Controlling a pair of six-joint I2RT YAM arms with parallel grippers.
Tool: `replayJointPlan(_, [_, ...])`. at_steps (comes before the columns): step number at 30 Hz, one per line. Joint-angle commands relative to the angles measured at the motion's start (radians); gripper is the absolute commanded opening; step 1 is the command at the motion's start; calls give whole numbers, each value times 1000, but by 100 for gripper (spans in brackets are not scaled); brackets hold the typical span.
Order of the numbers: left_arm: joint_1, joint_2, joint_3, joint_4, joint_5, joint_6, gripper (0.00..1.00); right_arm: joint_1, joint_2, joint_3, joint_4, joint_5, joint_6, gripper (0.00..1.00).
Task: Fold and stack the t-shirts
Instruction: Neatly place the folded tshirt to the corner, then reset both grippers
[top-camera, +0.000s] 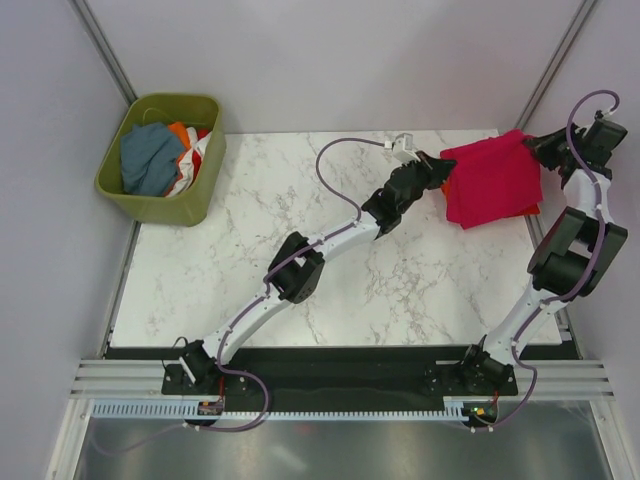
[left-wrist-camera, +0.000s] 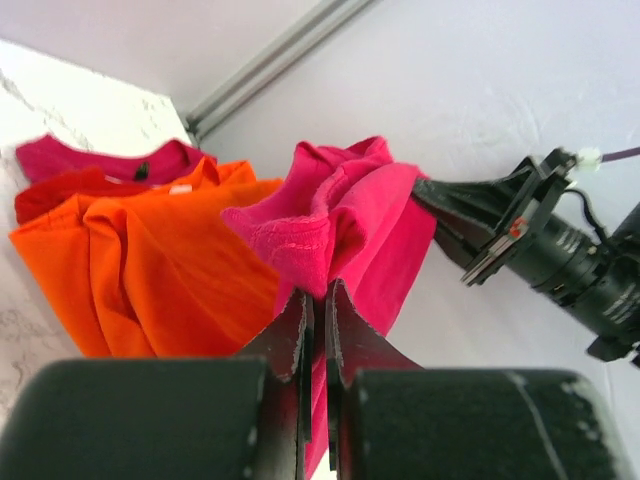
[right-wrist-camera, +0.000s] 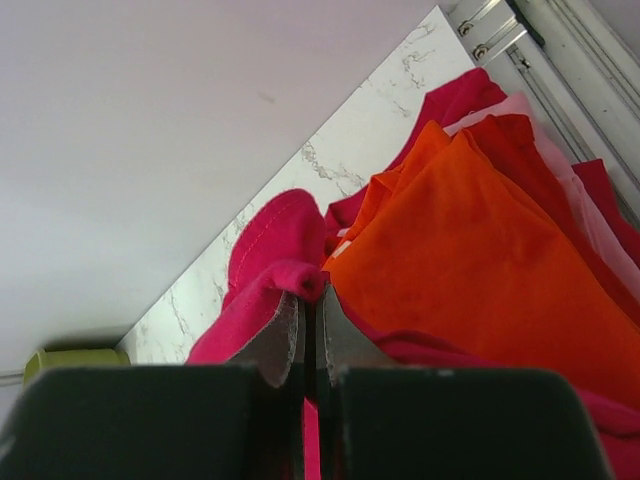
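Note:
A magenta-pink t-shirt (top-camera: 492, 182) hangs stretched between my two grippers over the table's back right corner. My left gripper (top-camera: 443, 163) is shut on its left edge, with cloth (left-wrist-camera: 330, 220) pinched between the jaws (left-wrist-camera: 315, 295). My right gripper (top-camera: 530, 143) is shut on its right edge, cloth (right-wrist-camera: 270, 265) bunched at the fingertips (right-wrist-camera: 310, 300). Under it lies a pile of folded shirts: orange (left-wrist-camera: 150, 260) on top, red (left-wrist-camera: 60, 185) and another magenta one (left-wrist-camera: 80, 157) below. The orange shirt (right-wrist-camera: 480, 260) also fills the right part of the right wrist view.
An olive-green basket (top-camera: 161, 203) at the table's back left holds several crumpled clothes, blue-grey, orange and white. The marble tabletop (top-camera: 300, 210) ends at a black strip by the arm bases. Grey walls and metal posts (top-camera: 545, 60) stand close behind.

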Motion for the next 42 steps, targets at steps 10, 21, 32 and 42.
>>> replayJointPlan(10, [63,13,88,131,-180,-23,100,-27,200,208,218,-4,126,54])
replayJointPlan(21, [89,-258,-307,172,-68,90,100,17,70,107,199,65,33,96])
replayJointPlan(32, [156,-603,-725,134,-8,199,100,259,-87,-24,177,69,-109,94])
replayJointPlan(42, [270,-907,-1030,24,35,199,100,474,-237,-122,165,195,-204,96])
